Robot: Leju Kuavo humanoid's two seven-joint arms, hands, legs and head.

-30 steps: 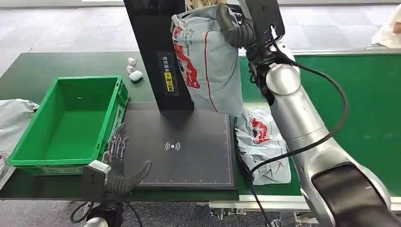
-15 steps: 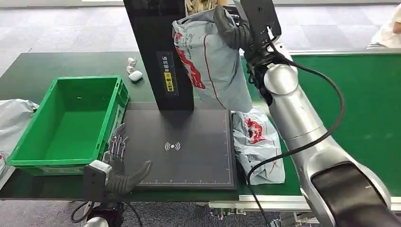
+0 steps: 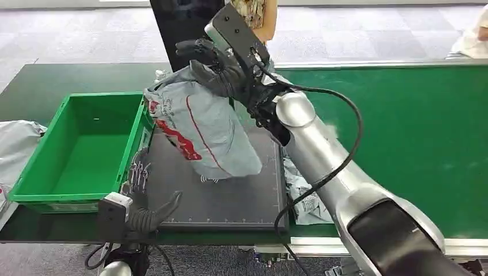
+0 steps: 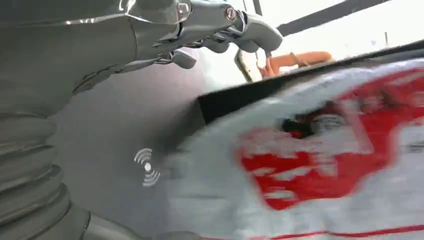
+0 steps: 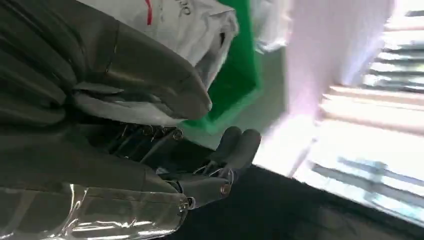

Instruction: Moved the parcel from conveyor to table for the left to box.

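My right hand (image 3: 221,72) grips the top of a grey parcel (image 3: 201,129) with red print and holds it low over the black mat (image 3: 241,195), its lower end at or near the mat. The right wrist view shows the thumb (image 5: 150,80) pressed on the parcel (image 5: 195,22). My left hand (image 3: 144,198) rests at the mat's front left corner, fingers apart and holding nothing. In the left wrist view the parcel (image 4: 320,165) looms close in front of the left hand's fingers (image 4: 235,30). The green box (image 3: 80,149) stands empty left of the mat.
A second grey parcel (image 3: 302,192) lies on the green conveyor (image 3: 414,132) right of the mat, partly behind my right arm. A black upright panel (image 3: 181,23) stands behind the mat. A grey bag (image 3: 14,149) lies left of the box. A person (image 3: 256,14) stands behind.
My right arm has swung the parcel down and to the left, from high beside the black panel to low over the mat. The left hand has not moved.
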